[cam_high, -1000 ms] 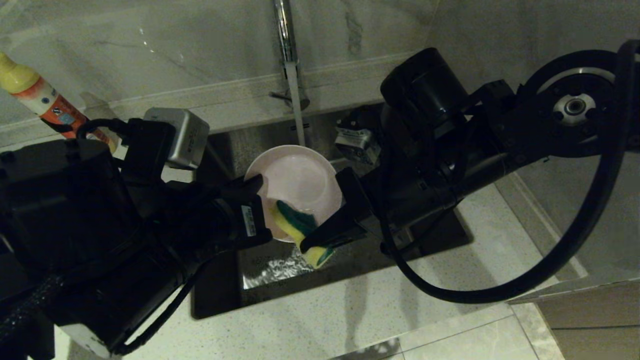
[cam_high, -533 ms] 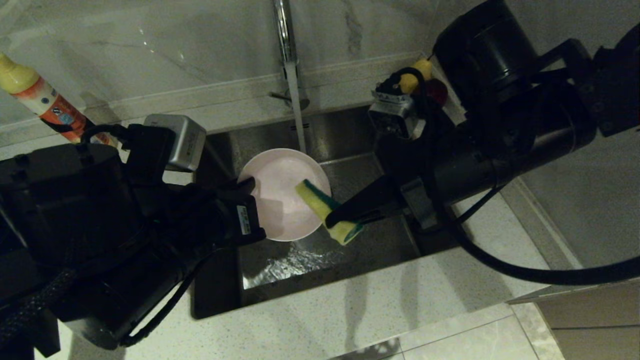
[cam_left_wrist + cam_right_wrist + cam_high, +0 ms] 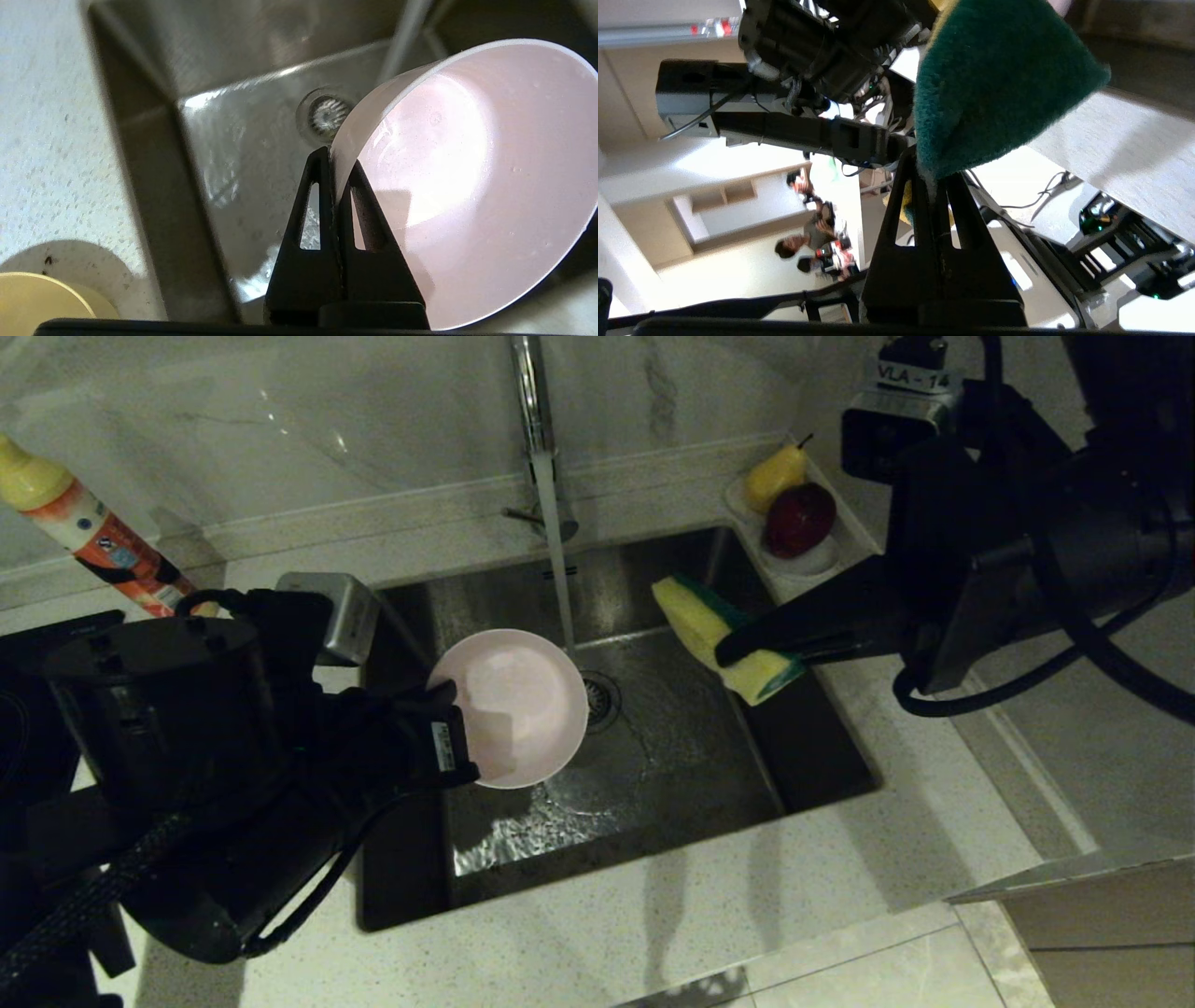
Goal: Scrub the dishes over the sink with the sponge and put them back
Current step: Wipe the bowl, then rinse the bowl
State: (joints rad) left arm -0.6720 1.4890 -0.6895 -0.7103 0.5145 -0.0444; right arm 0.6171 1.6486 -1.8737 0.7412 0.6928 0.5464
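Note:
A pale pink bowl [image 3: 513, 705] hangs tilted over the left half of the steel sink [image 3: 681, 756], beside the stream from the tap [image 3: 532, 392]. My left gripper [image 3: 448, 695] is shut on its rim, one finger inside and one outside; the left wrist view shows the same grip [image 3: 334, 161] on the bowl [image 3: 467, 177]. My right gripper [image 3: 733, 649] is shut on the yellow and green sponge [image 3: 714, 630], raised over the sink's right side, apart from the bowl. In the right wrist view the sponge's green face [image 3: 994, 79] fills the space above that gripper [image 3: 931, 170]. A yellow bowl's edge [image 3: 37, 303] shows on the counter by the sink.
Water runs onto the sink floor near the drain [image 3: 602, 700]. A white fruit dish with a pear [image 3: 775, 476] and a red apple [image 3: 800, 518] sits at the sink's far right corner. An orange and yellow bottle [image 3: 75, 523] stands at the back left. Speckled counter [image 3: 653, 915] runs along the front.
The right gripper has drawn the sponge off the pink bowl and carried it up and to the right. The left gripper has shifted slightly with the bowl.

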